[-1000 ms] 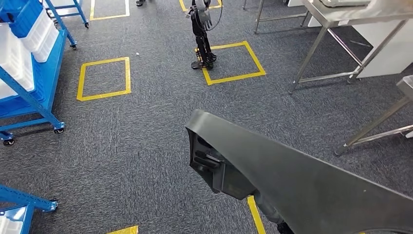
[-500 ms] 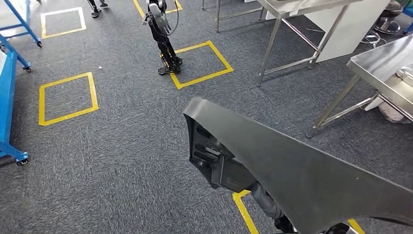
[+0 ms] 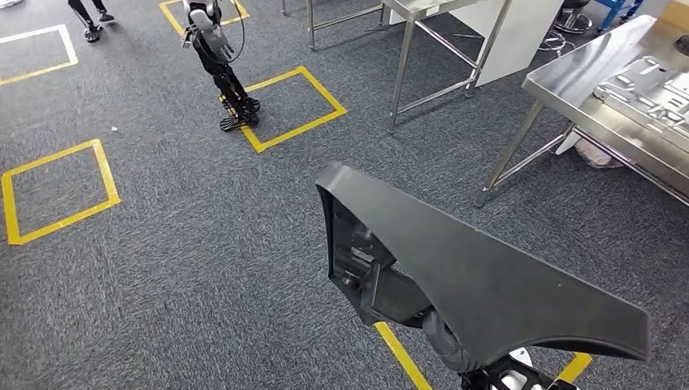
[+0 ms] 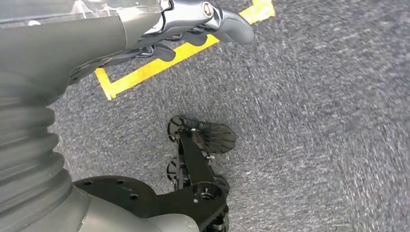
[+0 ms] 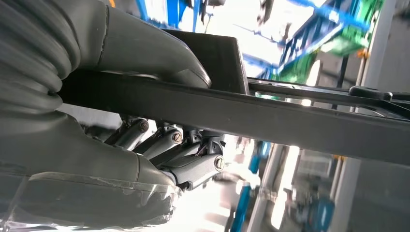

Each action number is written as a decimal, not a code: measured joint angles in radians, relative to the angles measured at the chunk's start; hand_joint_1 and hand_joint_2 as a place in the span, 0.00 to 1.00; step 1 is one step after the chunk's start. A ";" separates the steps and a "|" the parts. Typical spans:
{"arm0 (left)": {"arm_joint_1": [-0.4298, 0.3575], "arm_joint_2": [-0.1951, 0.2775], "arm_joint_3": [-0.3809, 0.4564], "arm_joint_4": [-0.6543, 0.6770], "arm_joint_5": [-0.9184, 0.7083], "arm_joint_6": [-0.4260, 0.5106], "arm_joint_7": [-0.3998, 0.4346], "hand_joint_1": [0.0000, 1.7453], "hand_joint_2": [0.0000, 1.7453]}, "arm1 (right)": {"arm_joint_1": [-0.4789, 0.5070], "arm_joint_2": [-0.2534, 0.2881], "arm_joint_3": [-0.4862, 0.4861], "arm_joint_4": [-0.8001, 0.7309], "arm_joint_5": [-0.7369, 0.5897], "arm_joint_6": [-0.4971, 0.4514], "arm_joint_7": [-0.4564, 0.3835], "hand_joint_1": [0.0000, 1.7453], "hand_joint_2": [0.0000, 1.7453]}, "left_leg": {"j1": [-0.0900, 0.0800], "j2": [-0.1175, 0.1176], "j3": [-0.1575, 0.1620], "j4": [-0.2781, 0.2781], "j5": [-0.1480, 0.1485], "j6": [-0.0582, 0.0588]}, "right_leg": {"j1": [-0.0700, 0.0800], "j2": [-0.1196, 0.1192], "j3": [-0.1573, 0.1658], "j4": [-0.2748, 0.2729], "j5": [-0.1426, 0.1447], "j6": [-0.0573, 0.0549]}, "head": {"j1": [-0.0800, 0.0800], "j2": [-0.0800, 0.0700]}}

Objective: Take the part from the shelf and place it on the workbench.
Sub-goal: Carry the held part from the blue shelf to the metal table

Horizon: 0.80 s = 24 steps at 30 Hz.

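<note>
One part [image 3: 487, 276] in R robot hand [image 5: 159, 145]

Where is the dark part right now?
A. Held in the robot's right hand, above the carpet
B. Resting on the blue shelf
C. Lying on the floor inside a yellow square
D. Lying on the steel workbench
A: the part hangs over the grey carpet, gripped by the right hand, well short of the workbench.

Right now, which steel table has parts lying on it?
The steel table at far right: pressed metal parts lie on its top. The other table, farther back, shows none.
</note>
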<state>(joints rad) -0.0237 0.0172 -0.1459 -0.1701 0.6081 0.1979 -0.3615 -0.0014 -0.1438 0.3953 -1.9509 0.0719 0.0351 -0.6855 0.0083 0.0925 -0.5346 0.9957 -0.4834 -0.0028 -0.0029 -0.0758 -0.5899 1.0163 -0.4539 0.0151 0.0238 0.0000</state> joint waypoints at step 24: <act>-0.002 -0.010 -0.005 0.000 -0.014 0.008 0.017 0.00 1.00 | 0.011 0.011 -0.019 -0.011 0.047 -0.042 0.000 1.00 1.00 | 0.008 -0.074 -0.019 0.002 0.015 0.019 | -0.008 0.089 -0.127 0.249 -0.122 0.023 | 0.002 0.000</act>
<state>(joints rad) -0.0256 0.0072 -0.1505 -0.1699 0.5940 0.2058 -0.3442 0.0092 -0.1330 0.3765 -1.9616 0.1191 -0.0067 -0.6859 0.0167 0.0187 -0.5535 0.9976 -0.4689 0.0166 -0.0106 0.0131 -0.7164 1.2648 -0.5756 0.0384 0.0257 -0.0001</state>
